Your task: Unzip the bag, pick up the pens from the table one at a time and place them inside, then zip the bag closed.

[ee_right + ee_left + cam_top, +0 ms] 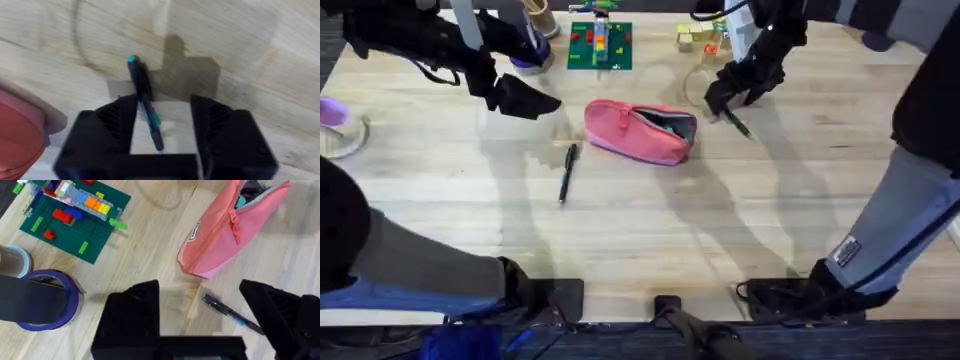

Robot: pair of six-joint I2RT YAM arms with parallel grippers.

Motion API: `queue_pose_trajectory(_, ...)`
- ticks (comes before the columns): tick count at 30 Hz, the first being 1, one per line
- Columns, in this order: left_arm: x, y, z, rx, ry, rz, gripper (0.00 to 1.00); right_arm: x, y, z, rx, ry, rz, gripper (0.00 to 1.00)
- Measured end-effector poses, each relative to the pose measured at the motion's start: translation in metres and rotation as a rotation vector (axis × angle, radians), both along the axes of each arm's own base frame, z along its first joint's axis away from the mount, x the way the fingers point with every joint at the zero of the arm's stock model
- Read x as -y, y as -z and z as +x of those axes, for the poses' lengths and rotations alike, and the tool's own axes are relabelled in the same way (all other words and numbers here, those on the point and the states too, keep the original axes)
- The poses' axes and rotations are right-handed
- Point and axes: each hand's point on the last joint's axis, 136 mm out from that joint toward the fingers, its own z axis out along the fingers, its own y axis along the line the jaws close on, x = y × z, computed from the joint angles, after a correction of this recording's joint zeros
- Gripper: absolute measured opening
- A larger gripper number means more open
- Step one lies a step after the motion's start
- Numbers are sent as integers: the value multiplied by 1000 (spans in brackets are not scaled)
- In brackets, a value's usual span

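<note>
The pink bag (pixel 638 132) lies across the middle of the table (pixel 650 240). Its zipper is open at the right end, where dark lining shows (pixel 672 124). One dark pen (pixel 567 172) rests on the wood to the bag's front left. My left gripper (pixel 527 98) hovers open left of the bag; its wrist view shows that pen (pixel 231 311) and the bag (pixel 220 235) beyond my fingers. My right gripper (pixel 725 100) is open just right of the bag, its fingers straddling the second pen (pixel 145 100), which lies on the wood (pixel 736 123).
At the back stand a green baseplate with bricks (pixel 600 45), a purple tape roll (pixel 530 55) and small yellow blocks (pixel 700 38). A clear cup (pixel 340 125) sits at the left edge. Bare wood stretches in front of the bag.
</note>
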Motion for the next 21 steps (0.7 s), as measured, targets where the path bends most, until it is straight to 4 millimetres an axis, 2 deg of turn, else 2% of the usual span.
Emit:
queue_pose_trajectory(2, 0, 0, 0, 0, 0, 0, 992, 4, 1, 1, 2, 5, -10, 634)
queue_pose_trajectory(7, 0, 0, 0, 0, 0, 0, 993, 6, 1, 2, 5, 7, -22, 254)
queue_pose_trajectory(10, 0, 0, 0, 0, 0, 0, 993, 4, 1, 1, 6, -4, -31, 81)
queue_pose_trajectory(12, 0, 0, 0, 0, 0, 0, 993, 2, 0, 1, 7, -11, -37, 45)
queue_pose_trajectory(21, 0, 0, 0, 0, 0, 0, 993, -7, 0, -2, 3, -34, -42, 36)
